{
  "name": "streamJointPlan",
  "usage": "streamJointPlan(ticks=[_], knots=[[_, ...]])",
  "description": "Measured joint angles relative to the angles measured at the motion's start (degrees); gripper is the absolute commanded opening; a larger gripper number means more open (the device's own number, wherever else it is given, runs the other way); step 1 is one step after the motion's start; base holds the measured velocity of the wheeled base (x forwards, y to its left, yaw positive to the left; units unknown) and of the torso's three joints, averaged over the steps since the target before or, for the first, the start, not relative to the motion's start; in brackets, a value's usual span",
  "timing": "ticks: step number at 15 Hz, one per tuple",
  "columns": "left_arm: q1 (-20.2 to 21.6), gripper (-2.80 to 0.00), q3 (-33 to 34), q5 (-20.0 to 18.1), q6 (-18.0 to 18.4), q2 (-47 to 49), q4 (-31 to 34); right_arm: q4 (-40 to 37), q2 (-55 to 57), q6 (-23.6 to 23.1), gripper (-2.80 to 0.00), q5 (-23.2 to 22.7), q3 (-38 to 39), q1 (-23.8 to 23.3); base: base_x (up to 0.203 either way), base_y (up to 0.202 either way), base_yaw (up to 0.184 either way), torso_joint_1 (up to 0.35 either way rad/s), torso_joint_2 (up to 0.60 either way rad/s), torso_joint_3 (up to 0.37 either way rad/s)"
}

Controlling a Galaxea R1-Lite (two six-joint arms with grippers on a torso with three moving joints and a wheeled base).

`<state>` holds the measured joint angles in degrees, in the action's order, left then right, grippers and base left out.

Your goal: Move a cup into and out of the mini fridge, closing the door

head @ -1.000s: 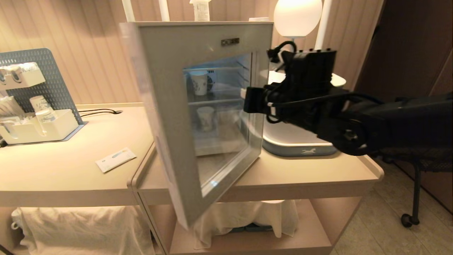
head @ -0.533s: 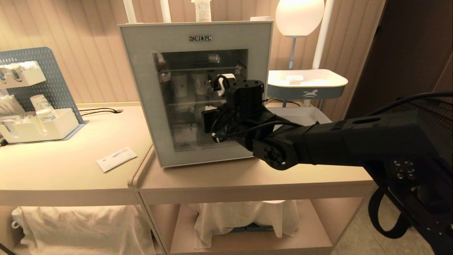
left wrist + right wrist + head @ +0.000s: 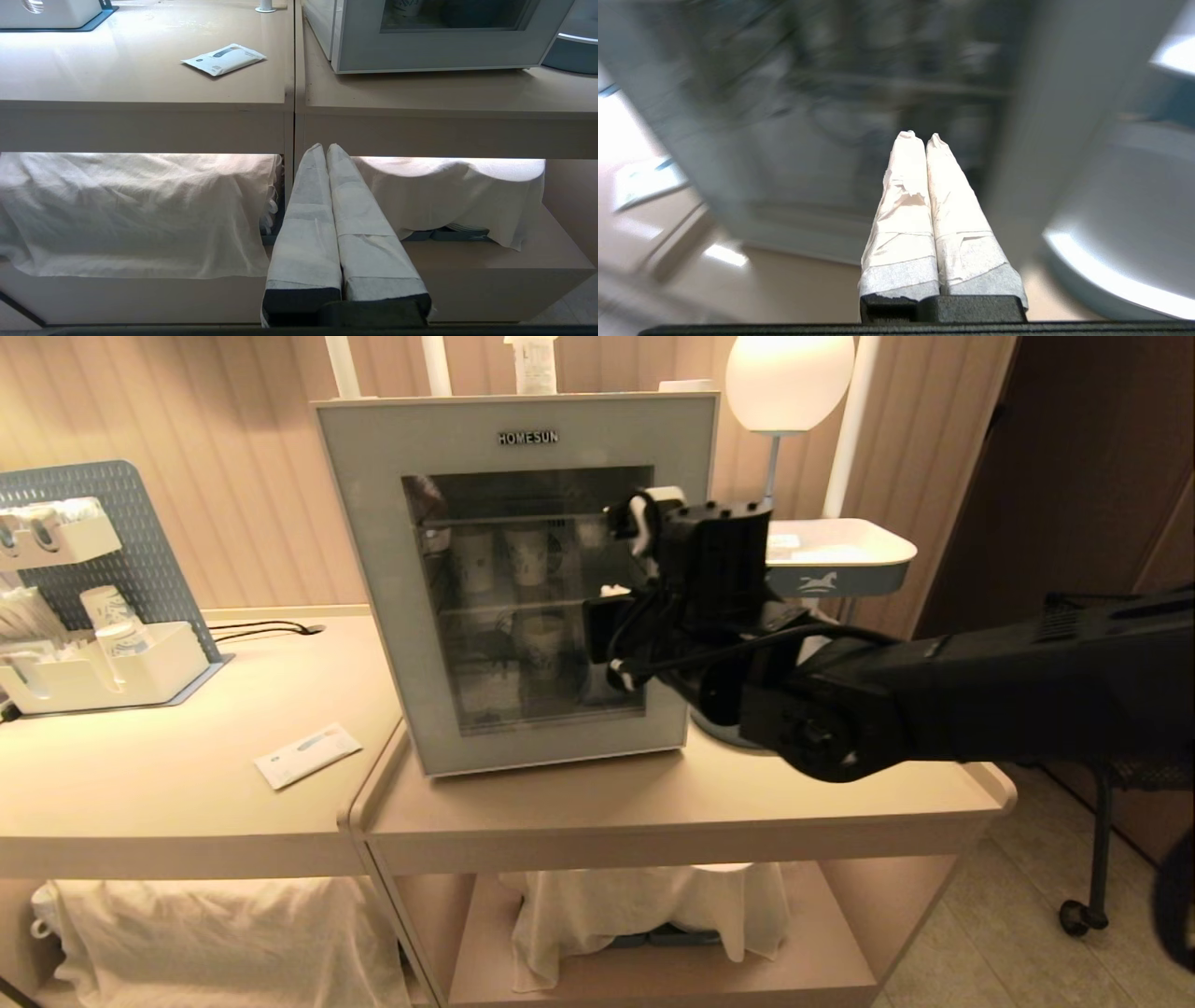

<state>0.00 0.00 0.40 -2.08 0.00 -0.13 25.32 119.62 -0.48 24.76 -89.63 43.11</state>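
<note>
The mini fridge (image 3: 373, 616) stands on the right-hand table with its door (image 3: 672, 448) shut flat against it. Behind the dark glass, patterned paper cups (image 3: 527, 555) stand on the wire shelves. The cups show fairly clearly in the head view. My right arm's wrist (image 3: 709, 579) hovers in front of the door's right side. My right gripper (image 3: 920, 136) is shut, holds nothing and points at the door (image 3: 1031, 116). My left gripper (image 3: 324, 147) is shut and empty, parked low in front of the tables' lower shelves.
A flat white packet (image 3: 306, 756) lies on the left table, near a pegboard organiser (image 3: 93, 663) holding cups. Right of the fridge stand a white tray (image 3: 840, 560) and a globe lamp (image 3: 789, 378). White cloths (image 3: 644, 905) cover the lower shelves. A black wire basket on wheels (image 3: 1102, 803) stands at the far right.
The door, open a second ago, swung shut with my right gripper pressed against its glass. Since then my right arm has moved up and to the right, off the glass.
</note>
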Motion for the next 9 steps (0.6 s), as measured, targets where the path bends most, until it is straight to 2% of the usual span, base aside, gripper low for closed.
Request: streamJointPlan(ticks=[4,6,9], knots=[[0.0,-2.80,0.0,0.0,0.0,0.0,0.0,-1.9,-21.7,-4.5,-2.80,10.7,14.8,-2.5,0.000,0.000,0.000,0.000,0.00,0.000],[0.0,-2.80,0.0,0.0,0.0,0.0,0.0,-5.8,-34.9,-6.3,-2.80,14.5,20.7,-8.7,0.000,0.000,0.000,0.000,0.00,0.000],[0.0,-2.80,0.0,0.0,0.0,0.0,0.0,-10.0,-54.3,-7.6,-2.80,18.4,31.0,-22.6,0.000,0.000,0.000,0.000,0.00,0.000]])
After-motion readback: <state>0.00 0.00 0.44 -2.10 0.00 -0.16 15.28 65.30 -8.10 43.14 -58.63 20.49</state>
